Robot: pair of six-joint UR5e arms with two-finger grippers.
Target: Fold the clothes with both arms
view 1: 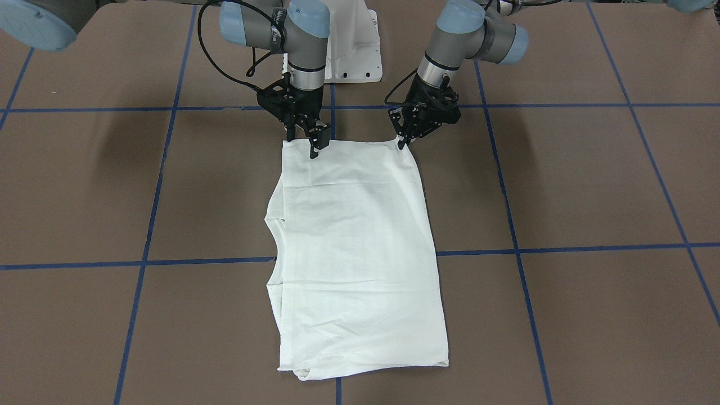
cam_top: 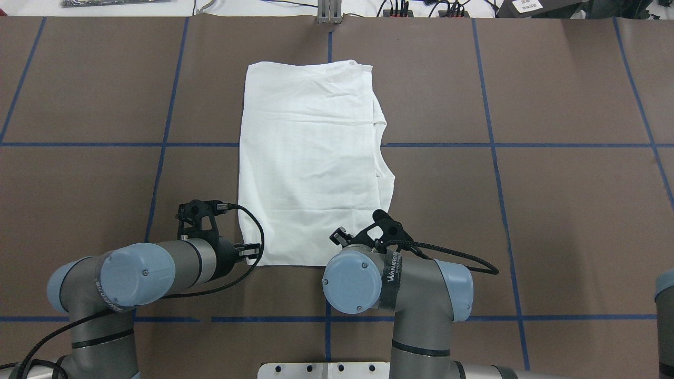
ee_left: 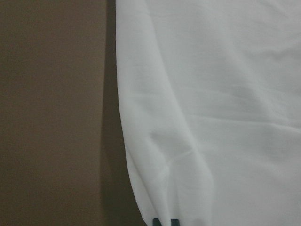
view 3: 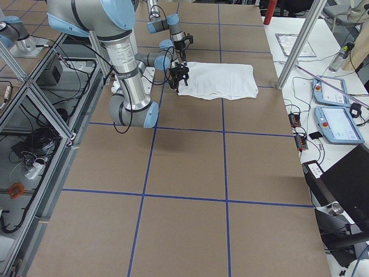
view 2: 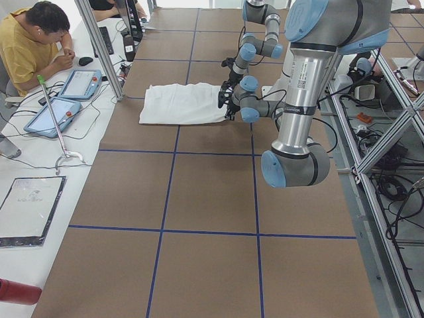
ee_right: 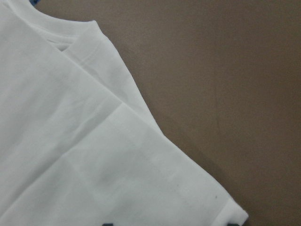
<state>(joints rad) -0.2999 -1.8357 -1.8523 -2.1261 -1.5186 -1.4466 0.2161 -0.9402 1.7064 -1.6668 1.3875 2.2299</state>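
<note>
The white shirt (view 1: 354, 236) lies folded into a long rectangle on the brown table (view 1: 562, 180), plain side up, with no printed text showing. It also shows in the overhead view (cam_top: 310, 158). My left gripper (view 1: 401, 143) is shut on the shirt's corner nearest the robot, and the cloth puckers at its fingertips in the left wrist view (ee_left: 163, 222). My right gripper (view 1: 302, 146) is open at the other near corner. Its fingertips stand apart over flat cloth (ee_right: 70, 141) in the right wrist view. The collar rim shows there at the top left.
The white pedestal base (view 1: 354, 50) stands behind the grippers. Blue tape lines (view 1: 562, 247) grid the table. An operator (view 2: 40, 40) sits at a side bench with tablets (view 2: 66, 93). Aluminium posts (view 3: 294, 46) stand at the table's far edge.
</note>
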